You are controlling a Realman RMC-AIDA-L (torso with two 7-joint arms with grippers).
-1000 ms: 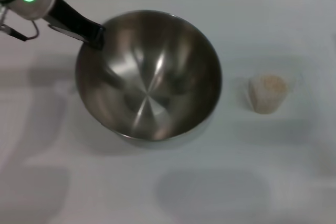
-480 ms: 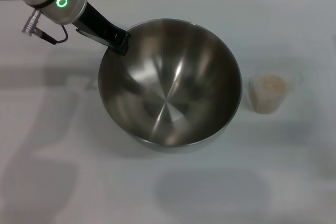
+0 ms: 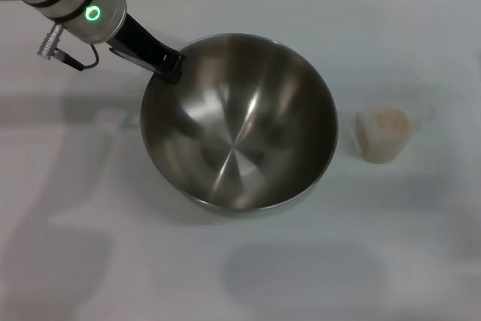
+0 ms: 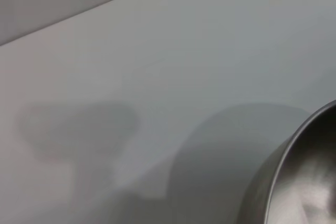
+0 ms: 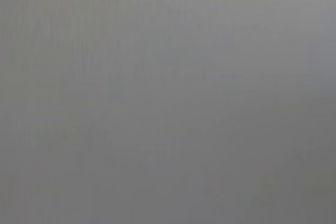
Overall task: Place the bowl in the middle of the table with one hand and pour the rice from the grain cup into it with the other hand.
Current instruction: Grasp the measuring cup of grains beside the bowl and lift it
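Bowl [image 3: 239,122] sitting near the centre of the white worktop [image 3: 225,276]. Left claw [image 3: 167,63] is gripping the bowl's rim at about 10 o'clock, fingers clenched on the steel edge; the placing step looks nearly finished. Grain cup [image 3: 383,134] is standing upright at 3 o'clock of the bowl, just beside it, not touching, rice [image 3: 387,119] heaped inside. Right claw is not showing in any view. Next: left claw releasing the rim, right arm reaching for the cup, tipping it over the bowl.
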